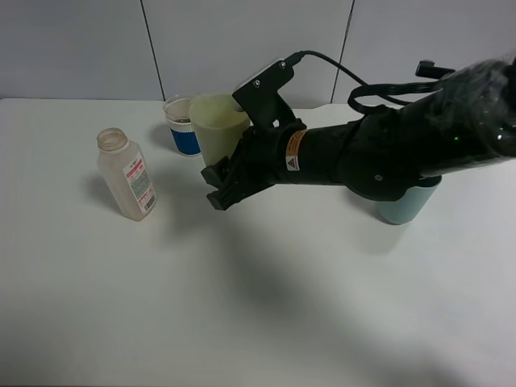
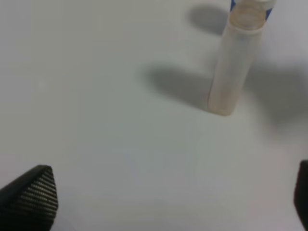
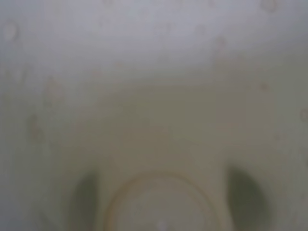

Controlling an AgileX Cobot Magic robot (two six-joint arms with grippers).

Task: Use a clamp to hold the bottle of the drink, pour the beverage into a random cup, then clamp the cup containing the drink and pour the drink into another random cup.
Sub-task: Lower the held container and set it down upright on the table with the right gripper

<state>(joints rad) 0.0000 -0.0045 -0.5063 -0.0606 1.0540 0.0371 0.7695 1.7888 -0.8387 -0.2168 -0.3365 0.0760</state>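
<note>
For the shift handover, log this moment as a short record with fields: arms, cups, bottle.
right gripper: shut on the yellow-green cup, which looks lifted and about upright beside the blue-and-white cup
blue-and-white cup: upright on the table, dark liquid inside
bottle: upright, uncapped, standing alone on the left of the table
teal cup: upright, partly hidden under the right arm
left gripper: open, holding nothing, facing the bottle
right wrist view: blurred, filled by the pale cup wall
</note>
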